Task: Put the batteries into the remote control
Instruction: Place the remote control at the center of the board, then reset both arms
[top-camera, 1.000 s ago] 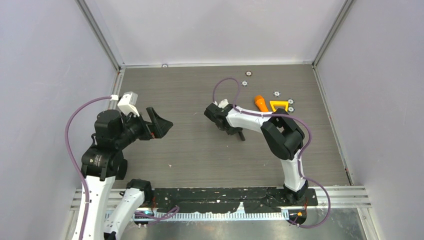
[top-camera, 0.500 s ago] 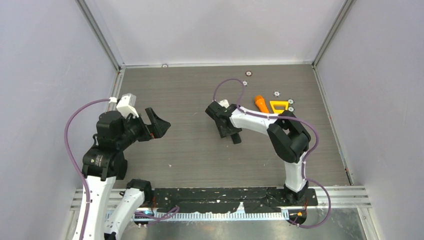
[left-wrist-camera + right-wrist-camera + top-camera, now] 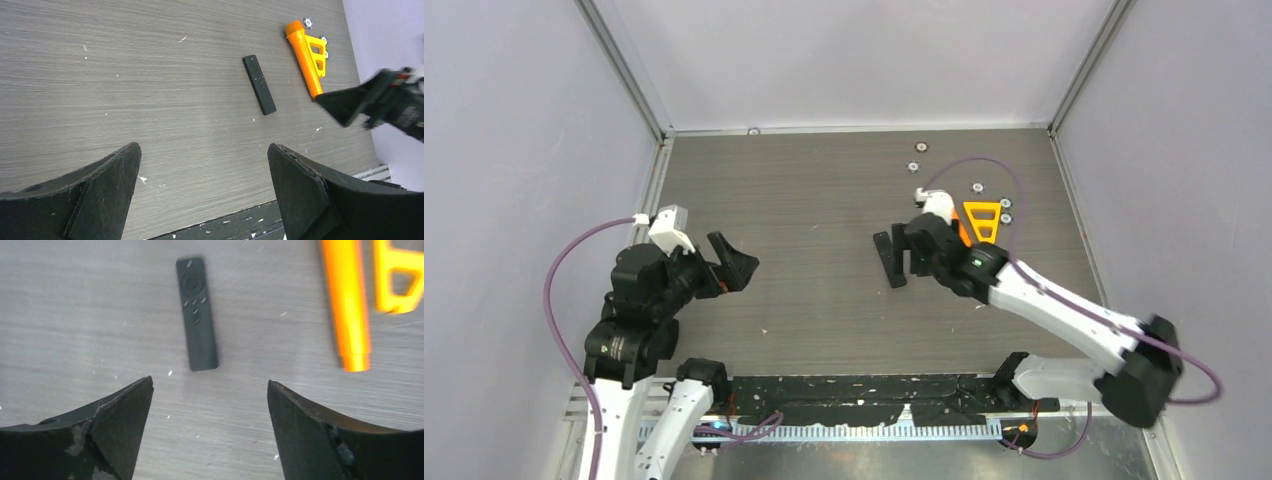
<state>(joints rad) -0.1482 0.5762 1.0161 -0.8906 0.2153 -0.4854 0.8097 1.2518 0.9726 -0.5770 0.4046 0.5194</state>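
The remote control point(image 3: 889, 259) is a slim black bar lying flat on the wood-grain table, button side up; it also shows in the right wrist view point(image 3: 197, 314) and the left wrist view point(image 3: 259, 85). My right gripper point(image 3: 914, 252) hovers just right of it, open, with nothing between its fingers point(image 3: 209, 383). My left gripper point(image 3: 729, 262) is raised over the left side of the table, open and empty point(image 3: 203, 146), far from the remote. The batteries are out of view.
An orange flashlight point(image 3: 347, 305) and a yellow triangular frame point(image 3: 984, 218) lie just right of the remote, partly under the right arm. Small metal washers point(image 3: 914, 167) dot the far table. Grey walls close in the sides.
My right gripper has opened, let go of the remote and risen as the arm swung outward. The remote now lies alone. The left arm sank slightly.
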